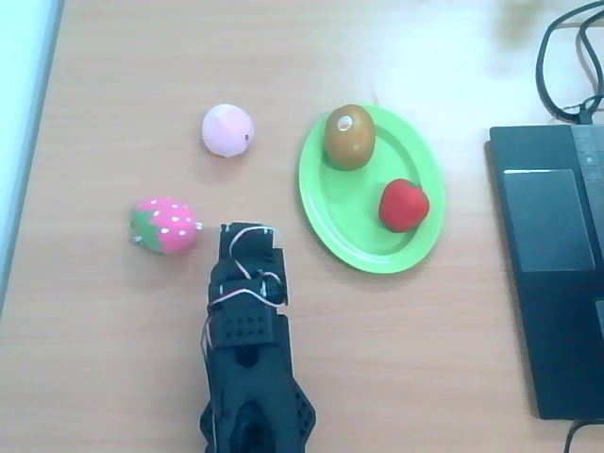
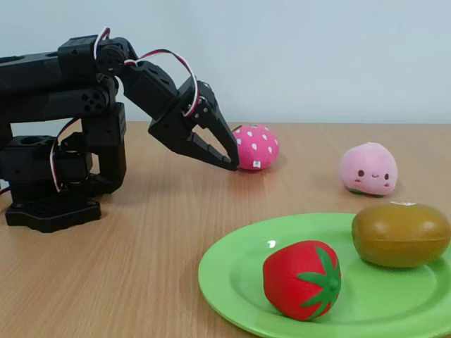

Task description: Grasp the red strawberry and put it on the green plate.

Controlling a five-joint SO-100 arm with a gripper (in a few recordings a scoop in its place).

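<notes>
Black two-finger hand (image 2: 229, 163) closed, empty, tips low over wooden worktop (image 2: 141, 267). Glossy solid-red rounded toy strawberry (image 1: 404, 205), green leafy top, lies beyond the hand's right on the lime-green oval plastic plate (image 1: 326, 193), beside a brown kiwi (image 1: 349, 137).

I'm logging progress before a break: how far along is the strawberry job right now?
It looks done: the red strawberry lies on the green plate, beside a brown kiwi. Nothing is in hand: the gripper hangs off the plate with its fingers together, tips near the pink strawberry. Nothing of the placing looks left.
</notes>
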